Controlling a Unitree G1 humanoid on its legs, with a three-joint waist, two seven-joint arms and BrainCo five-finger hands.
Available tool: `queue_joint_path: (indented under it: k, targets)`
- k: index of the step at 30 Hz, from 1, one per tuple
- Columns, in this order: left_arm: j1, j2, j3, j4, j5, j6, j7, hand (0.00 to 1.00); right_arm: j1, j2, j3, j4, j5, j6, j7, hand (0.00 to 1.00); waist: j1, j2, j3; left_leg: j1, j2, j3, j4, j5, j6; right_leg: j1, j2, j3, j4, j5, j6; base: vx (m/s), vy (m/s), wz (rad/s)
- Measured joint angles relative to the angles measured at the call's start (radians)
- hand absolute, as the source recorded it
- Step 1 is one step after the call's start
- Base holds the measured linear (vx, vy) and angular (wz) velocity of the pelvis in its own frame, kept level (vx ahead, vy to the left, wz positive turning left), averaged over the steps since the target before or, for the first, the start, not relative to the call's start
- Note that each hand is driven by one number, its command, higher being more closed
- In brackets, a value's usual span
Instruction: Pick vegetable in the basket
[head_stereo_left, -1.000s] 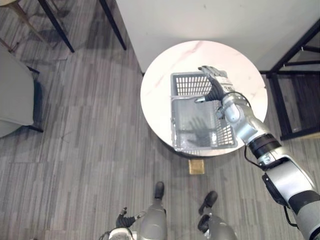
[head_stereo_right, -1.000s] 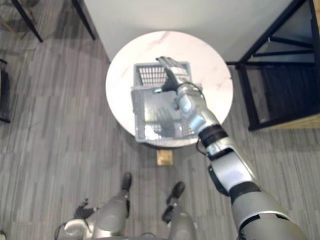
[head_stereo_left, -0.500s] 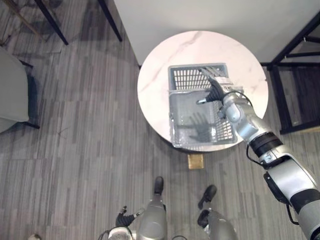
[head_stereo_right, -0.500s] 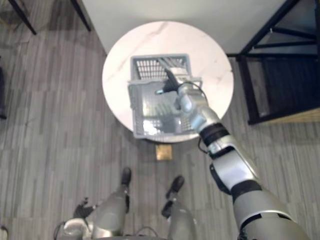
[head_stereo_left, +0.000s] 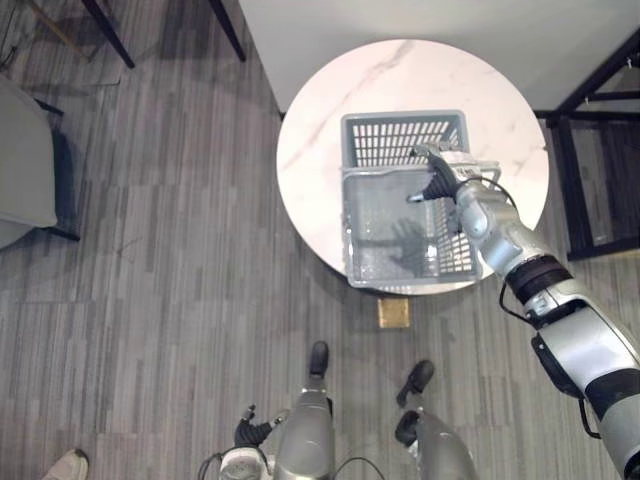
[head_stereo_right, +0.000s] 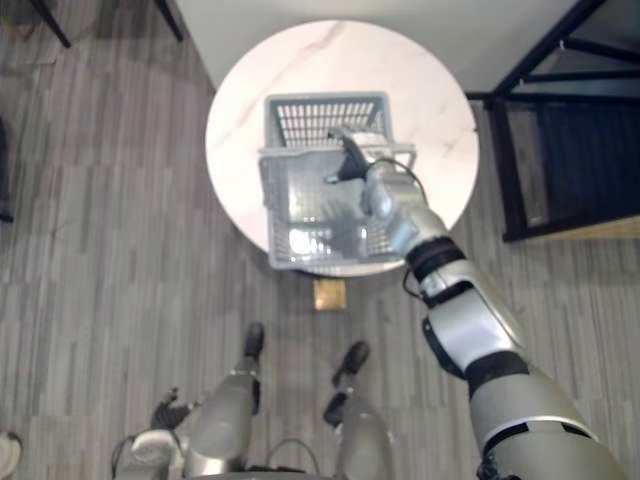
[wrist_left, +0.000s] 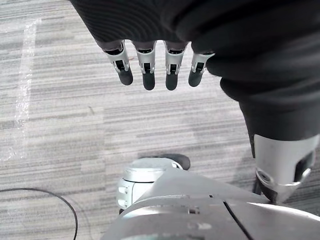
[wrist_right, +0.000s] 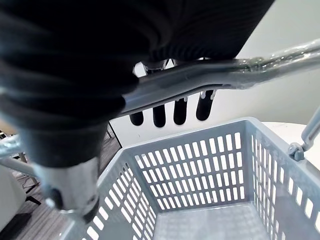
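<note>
A grey slatted plastic basket (head_stereo_left: 400, 140) stands on a round white marble table (head_stereo_left: 320, 120), and its bottom is bare. My right hand (head_stereo_left: 440, 180) reaches over its right rim, thumb pointing inward. In the right wrist view the basket's metal handle (wrist_right: 210, 75) lies across the hand, with the straight fingers (wrist_right: 159, 116) reaching past it above the basket's far wall (wrist_right: 200, 170). My left hand (wrist_left: 150, 60) hangs low over the grey carpeted floor with its fingers straight and holds nothing.
A black metal rack (head_stereo_left: 600, 150) stands right of the table and a white wall (head_stereo_left: 450, 20) rises behind it. A small wooden block (head_stereo_left: 392, 313) lies on the floor at the table's near edge. A grey chair (head_stereo_left: 25, 170) is at far left, a person's shoe (head_stereo_left: 70, 466) at lower left.
The whole picture has shifted, so the camera moved. My right hand stays over the basket's right side and now sits closer to the handle.
</note>
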Motion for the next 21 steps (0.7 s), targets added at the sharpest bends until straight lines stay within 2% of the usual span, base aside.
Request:
queue_joint_path:
  k: [12,21]
  targets:
    - [-0.014,0.001,-0.049,0.0,0.0,0.0,0.005,0.0,-0.014,-0.036,-0.003,0.02,-0.01,0.001,-0.011,1.0,0.005,0.023,0.017,-0.006,-0.001,-0.008,0.002,0.0,0.0,0.0,0.0,0.001,-0.001,0.0,0.0,0.0,0.002,0.01]
    - [-0.025,0.002,-0.059,0.0,0.0,0.008,0.004,0.0,-0.014,-0.037,0.01,0.006,-0.046,0.004,0.001,1.0,0.016,0.025,0.02,-0.001,0.0,0.001,0.01,0.0,0.0,0.001,0.001,0.014,-0.001,0.0,0.0,0.0,0.002,-0.02]
